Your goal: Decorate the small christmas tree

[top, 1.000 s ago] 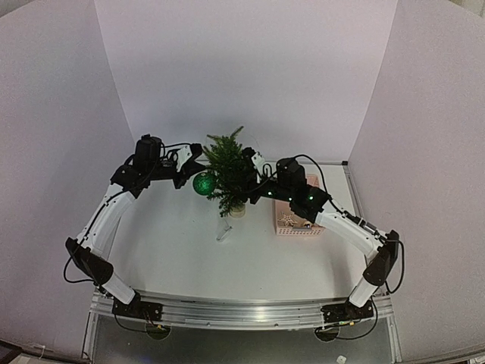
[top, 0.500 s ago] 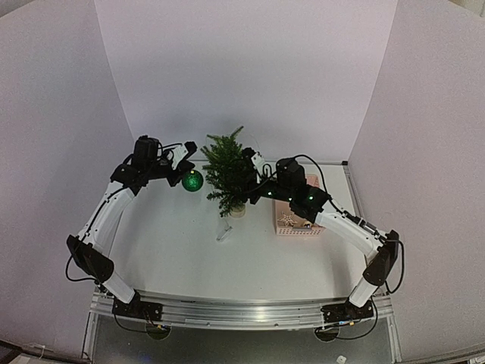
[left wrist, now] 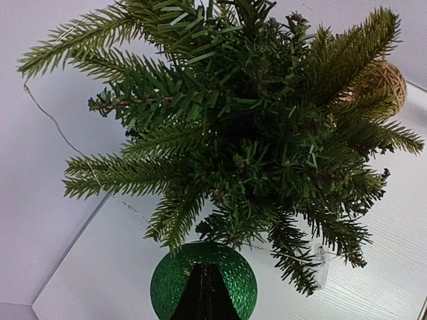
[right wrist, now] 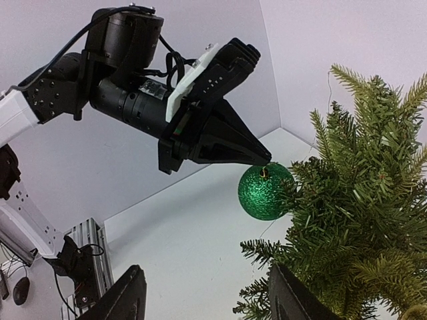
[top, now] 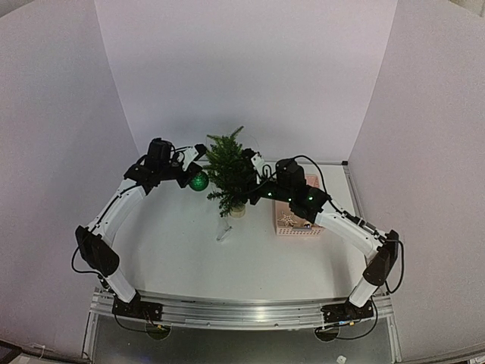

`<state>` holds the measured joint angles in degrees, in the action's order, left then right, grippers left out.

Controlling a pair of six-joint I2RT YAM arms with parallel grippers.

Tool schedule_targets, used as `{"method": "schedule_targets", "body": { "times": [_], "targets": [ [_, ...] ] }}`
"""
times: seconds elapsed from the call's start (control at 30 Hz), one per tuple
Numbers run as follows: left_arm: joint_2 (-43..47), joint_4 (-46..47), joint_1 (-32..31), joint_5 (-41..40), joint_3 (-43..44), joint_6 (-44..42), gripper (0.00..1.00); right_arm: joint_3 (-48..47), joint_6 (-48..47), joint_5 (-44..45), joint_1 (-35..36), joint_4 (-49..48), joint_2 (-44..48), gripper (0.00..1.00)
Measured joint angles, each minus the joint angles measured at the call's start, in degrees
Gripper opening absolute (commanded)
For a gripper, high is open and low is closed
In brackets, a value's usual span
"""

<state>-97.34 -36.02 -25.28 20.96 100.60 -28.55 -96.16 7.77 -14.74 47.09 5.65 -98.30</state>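
One bauble [left wrist: 235, 288] — bottom cropped; left claw [right wrist: 265, 163] pinching.

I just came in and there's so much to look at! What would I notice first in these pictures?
A glittery green ball ornament hangs from the shut tip of the left gripper, right against the branches of the small dark green bushy christmas tree. The tree stands in the middle of the white table. A pink slotted basket sits just to the tree's right in the overhead view.
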Motion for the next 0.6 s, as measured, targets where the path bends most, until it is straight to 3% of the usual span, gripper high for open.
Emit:
{"method": "schedule_targets", "body": {
  "times": [0.6],
  "targets": [
    [-1.1, 0.0, -2.9, -0.2, 0.2, 2.8, 0.00, 1.5, 0.3, 0.0, 0.0, 0.0, 0.0, 0.61]
  ]
}}
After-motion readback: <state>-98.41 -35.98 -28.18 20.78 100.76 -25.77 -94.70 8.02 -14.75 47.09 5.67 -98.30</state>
